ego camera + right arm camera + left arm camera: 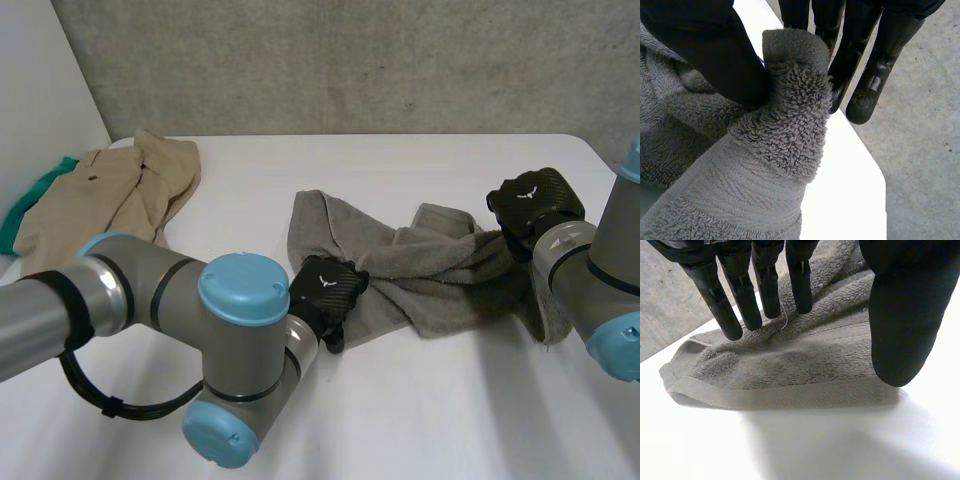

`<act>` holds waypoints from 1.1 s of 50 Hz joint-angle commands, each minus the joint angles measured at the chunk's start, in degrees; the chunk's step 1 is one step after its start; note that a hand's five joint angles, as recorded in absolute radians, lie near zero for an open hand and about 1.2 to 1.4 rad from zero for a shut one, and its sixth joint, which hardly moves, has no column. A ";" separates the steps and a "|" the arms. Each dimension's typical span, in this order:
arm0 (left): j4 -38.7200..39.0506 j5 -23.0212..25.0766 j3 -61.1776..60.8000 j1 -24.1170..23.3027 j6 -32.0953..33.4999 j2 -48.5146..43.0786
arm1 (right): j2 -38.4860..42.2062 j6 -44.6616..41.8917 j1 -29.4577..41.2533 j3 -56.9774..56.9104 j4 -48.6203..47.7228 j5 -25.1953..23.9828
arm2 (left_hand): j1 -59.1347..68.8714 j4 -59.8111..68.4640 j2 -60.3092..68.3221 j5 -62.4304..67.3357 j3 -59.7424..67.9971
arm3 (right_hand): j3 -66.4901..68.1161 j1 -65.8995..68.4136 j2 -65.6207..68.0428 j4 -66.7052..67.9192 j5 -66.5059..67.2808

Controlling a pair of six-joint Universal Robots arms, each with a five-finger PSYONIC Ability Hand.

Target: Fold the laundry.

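Clearly the towel [450,278] lay unfolded (barely begun), right hand [535,202] pinching its edge, left hand [325,287] with fingers straight over it.

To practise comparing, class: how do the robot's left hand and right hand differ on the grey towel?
The left hand rests straight fingers on the grey towel; the right hand pinches a bunched fold between thumb and fingers. The left hand is at the towel's left end, the right hand at its right end. Both are black and touch one towel.
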 commanded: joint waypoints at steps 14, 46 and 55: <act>0.01 0.13 3.49 0.36 0.53 -5.02 | 0.35 -0.09 0.46 0.21 0.00 0.13 | 4.52 4.95 4.57 5.30 4.24 | 12.51 24.46 13.18 12.00 13.74; 3.26 0.04 9.47 0.62 2.46 -8.53 | 0.52 -0.17 0.55 0.47 0.09 0.31 | 21.52 21.94 21.57 22.30 21.24 | 12.51 24.46 13.18 12.00 13.74; 3.96 0.13 9.29 0.62 2.72 -8.36 | 0.61 -0.17 0.55 0.47 0.09 0.31 | 18.16 18.58 18.21 18.94 17.88 | 12.51 24.46 13.18 12.00 13.74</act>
